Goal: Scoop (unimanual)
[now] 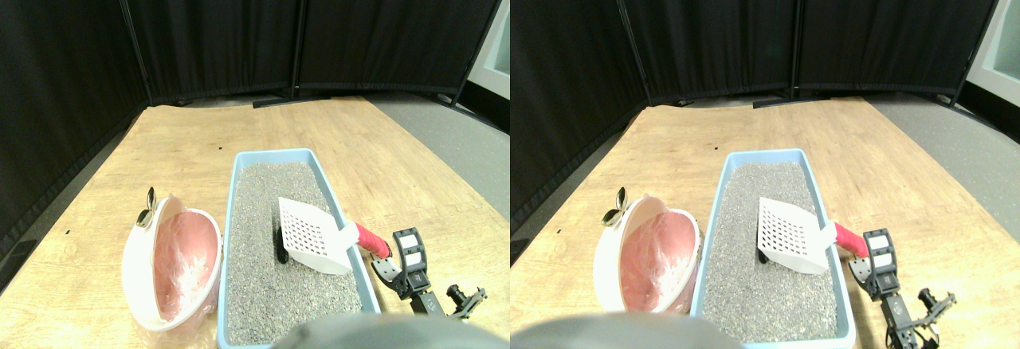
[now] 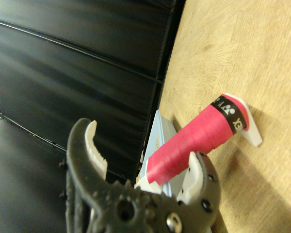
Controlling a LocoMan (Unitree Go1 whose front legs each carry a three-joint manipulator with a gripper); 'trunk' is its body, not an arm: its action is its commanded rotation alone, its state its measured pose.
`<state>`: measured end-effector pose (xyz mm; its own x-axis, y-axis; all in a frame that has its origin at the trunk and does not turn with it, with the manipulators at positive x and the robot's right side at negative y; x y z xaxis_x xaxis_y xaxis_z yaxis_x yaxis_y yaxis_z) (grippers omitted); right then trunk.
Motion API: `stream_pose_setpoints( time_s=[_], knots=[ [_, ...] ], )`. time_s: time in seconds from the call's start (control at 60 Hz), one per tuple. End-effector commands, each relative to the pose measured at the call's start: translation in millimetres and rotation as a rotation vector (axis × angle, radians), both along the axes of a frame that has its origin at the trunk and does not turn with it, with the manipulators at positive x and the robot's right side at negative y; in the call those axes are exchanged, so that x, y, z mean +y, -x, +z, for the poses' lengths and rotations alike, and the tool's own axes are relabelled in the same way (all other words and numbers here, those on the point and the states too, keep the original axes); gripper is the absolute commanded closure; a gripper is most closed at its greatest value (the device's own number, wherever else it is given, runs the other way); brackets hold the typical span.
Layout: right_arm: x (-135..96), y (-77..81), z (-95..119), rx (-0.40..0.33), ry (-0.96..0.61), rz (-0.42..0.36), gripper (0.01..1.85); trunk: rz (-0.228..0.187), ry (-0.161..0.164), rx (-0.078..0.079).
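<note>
Jaws agape beside scoop (image 1: pixel 312 235) handle (image 2: pixel 194 139); bin (image 1: pixel 171 261) beyond tray (image 1: pixel 231 229).

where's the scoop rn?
In the stereo pair view the white slotted scoop lies on the litter at the right side of the blue litter box, its red handle sticking over the right wall toward the hand.

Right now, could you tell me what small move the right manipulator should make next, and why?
Probably ease the tool forward around the scoop's red wrapped handle and close. The wrist view shows the jaws open with the handle between them but not clamped, while the slotted white scoop rests on the litter in the blue tray.
</note>
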<state>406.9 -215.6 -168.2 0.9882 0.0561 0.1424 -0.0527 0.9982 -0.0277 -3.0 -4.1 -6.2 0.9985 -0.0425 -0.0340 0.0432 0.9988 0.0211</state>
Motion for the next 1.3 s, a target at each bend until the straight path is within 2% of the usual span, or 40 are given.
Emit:
stream_pose_setpoints(
  time_s=[0.017,0.167,0.533,0.933,1.233,1.3],
  knots=[
    [0.3,-2.0,9.2,-0.041,-0.021,0.015,0.95,0.002,0.015,0.012],
    [0.1,-3.5,11.0,-0.029,-0.050,0.044,0.86,0.003,0.020,0.020],
    [6.0,-10.6,1.8,0.001,-0.095,0.075,0.81,0.009,0.028,0.030],
    [6.6,-17.6,-14.3,0.031,-0.155,0.041,0.85,0.008,0.029,0.041],
    [-0.2,-19.7,-18.8,0.020,-0.199,0.029,0.87,-0.006,0.024,0.036],
    [-2.2,-21.5,-19.0,0.042,-0.206,0.000,0.86,-0.008,0.026,0.035]
  ],
)
